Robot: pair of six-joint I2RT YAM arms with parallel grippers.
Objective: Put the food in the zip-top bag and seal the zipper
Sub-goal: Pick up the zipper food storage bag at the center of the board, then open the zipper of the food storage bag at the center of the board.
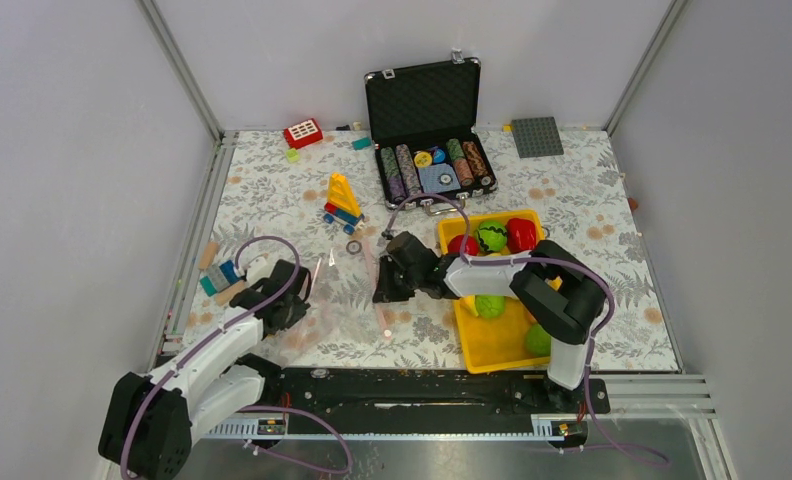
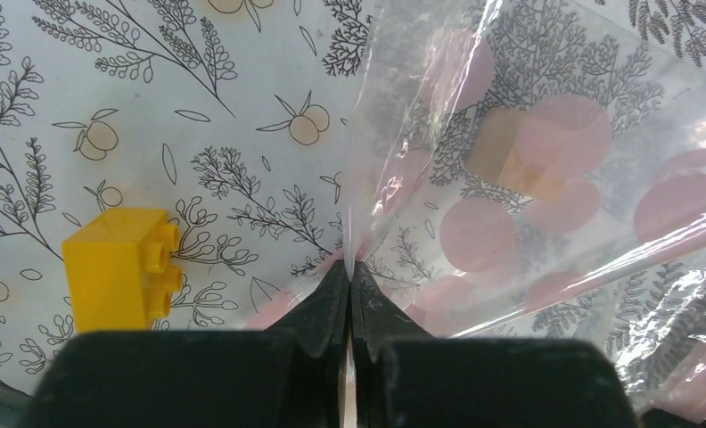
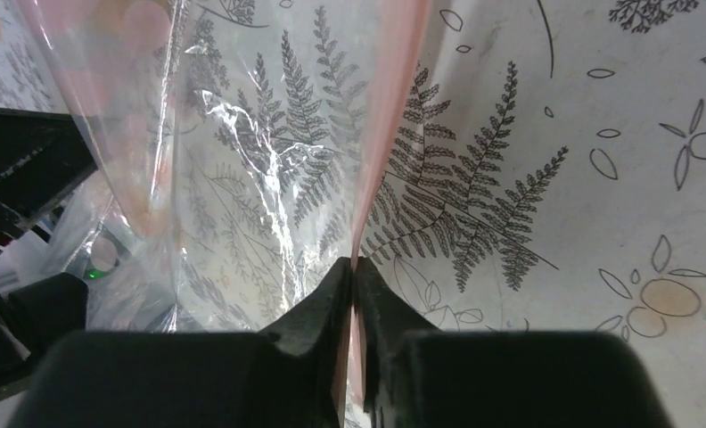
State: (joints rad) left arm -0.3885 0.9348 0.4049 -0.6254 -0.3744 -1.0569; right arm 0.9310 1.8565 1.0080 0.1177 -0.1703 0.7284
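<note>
The clear zip-top bag [image 1: 340,290] lies on the table between my two grippers, and nothing shows inside it. My left gripper [image 1: 300,300] is shut on the bag's left edge; in the left wrist view [image 2: 350,265] the film with pink dots [image 2: 510,178] fans out from the fingertips. My right gripper [image 1: 382,288] is shut on the pinkish zipper strip [image 3: 389,134], which runs up from the fingertips [image 3: 356,265]. The food sits in the yellow tray [image 1: 497,345]: green round ones [image 1: 491,237], [image 1: 489,306], [image 1: 538,340] and red ones [image 1: 520,233]. I cannot make out the banana or the peach.
An open black case of poker chips [image 1: 427,150] stands behind the tray. A grey baseplate [image 1: 537,137] is at the back right. Toy bricks lie at the back left [image 1: 303,133], centre left [image 1: 343,200] and left edge [image 1: 220,275]. A yellow brick [image 2: 122,267] lies beside my left gripper.
</note>
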